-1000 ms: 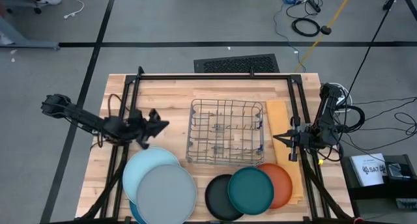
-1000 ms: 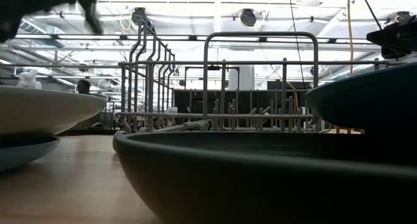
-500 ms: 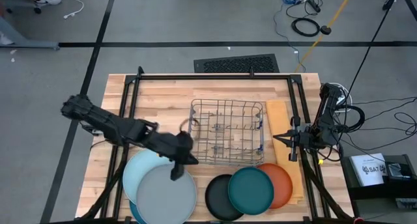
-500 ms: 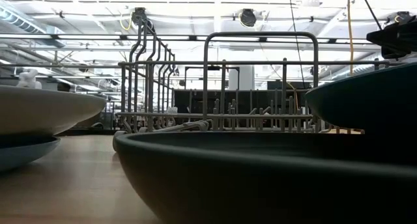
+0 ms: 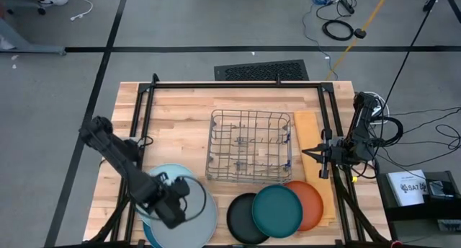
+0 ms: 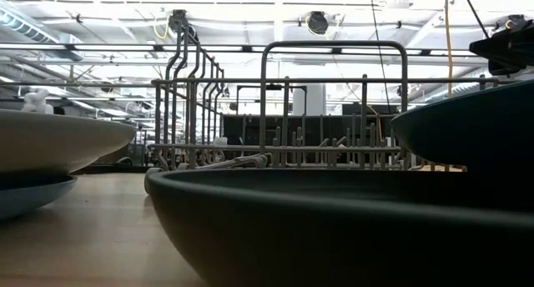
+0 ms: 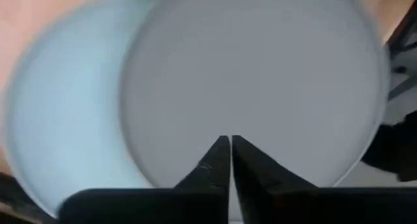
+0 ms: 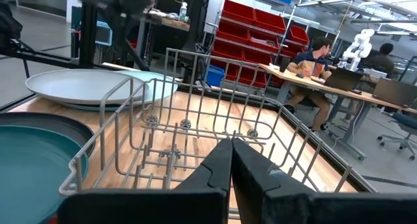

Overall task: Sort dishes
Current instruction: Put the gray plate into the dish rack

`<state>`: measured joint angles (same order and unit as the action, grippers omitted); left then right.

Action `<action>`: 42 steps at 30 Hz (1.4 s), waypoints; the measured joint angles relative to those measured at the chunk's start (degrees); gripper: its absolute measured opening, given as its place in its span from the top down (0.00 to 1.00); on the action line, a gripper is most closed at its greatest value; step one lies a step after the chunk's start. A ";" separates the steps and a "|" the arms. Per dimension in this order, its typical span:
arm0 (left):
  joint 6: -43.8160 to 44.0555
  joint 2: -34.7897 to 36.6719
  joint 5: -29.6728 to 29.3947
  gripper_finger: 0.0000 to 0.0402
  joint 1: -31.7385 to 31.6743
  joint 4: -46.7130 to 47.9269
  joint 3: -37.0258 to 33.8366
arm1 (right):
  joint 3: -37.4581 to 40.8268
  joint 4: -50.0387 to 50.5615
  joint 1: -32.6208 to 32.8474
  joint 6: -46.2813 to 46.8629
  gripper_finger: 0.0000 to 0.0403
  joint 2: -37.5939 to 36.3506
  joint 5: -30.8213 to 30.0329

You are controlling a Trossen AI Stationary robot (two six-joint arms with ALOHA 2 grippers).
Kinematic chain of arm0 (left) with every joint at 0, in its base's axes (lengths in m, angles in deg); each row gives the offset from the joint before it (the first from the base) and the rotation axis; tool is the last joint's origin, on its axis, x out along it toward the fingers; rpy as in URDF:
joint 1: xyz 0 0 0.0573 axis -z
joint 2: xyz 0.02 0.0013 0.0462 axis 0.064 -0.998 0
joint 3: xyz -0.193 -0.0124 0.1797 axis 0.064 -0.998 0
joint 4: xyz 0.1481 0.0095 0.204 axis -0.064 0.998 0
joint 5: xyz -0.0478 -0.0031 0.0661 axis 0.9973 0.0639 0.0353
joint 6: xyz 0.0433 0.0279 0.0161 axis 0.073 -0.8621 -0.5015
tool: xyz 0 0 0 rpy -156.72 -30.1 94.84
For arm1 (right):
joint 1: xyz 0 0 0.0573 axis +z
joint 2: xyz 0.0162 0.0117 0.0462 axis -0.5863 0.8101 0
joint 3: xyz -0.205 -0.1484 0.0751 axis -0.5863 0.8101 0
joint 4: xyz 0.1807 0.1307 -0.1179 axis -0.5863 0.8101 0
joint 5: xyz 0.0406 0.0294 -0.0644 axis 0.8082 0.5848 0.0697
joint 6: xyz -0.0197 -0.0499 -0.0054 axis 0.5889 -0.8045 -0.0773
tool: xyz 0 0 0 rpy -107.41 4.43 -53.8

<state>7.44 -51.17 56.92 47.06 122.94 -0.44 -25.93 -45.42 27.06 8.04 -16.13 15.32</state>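
Three large plates lie stacked at the near left: a grey plate (image 5: pixel 196 218) on top, resting on a pale blue plate (image 5: pixel 153 182), with a medium blue rim (image 5: pixel 149 233) beneath. My left gripper (image 5: pixel 178 205) hangs shut over the grey plate (image 7: pixel 260 74), pointing down, clear of it. To the right, a dark teal plate (image 5: pixel 277 210) overlaps a black plate (image 5: pixel 241 219) and an orange plate (image 5: pixel 314 203). My right gripper (image 5: pixel 305 153) waits shut at the table's right, pointing level at the wire rack (image 8: pixel 195 139).
The wire rack (image 5: pixel 251 148) stands at the table's middle. A tan mat (image 5: pixel 308 125) lies along the right side, under the orange plate. Black frame rails (image 5: pixel 238 83) run along the far edge and both sides. People sit at a desk (image 8: pixel 326 68) beyond the table.
My left gripper has swung from the table's left side, beside the rack, toward the near edge and over the plate stack. It has tipped from pointing level to pointing straight down. The plates have not moved.
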 joint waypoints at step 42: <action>4.52 5.30 -15.26 0.31 4.79 -7.17 -21.97 | -0.01 -3.89 0.00 18.53 0.98 -0.01 0.02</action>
<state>11.96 -45.87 41.66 51.85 115.77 -22.41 -25.93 -49.31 27.07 26.57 -16.15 15.34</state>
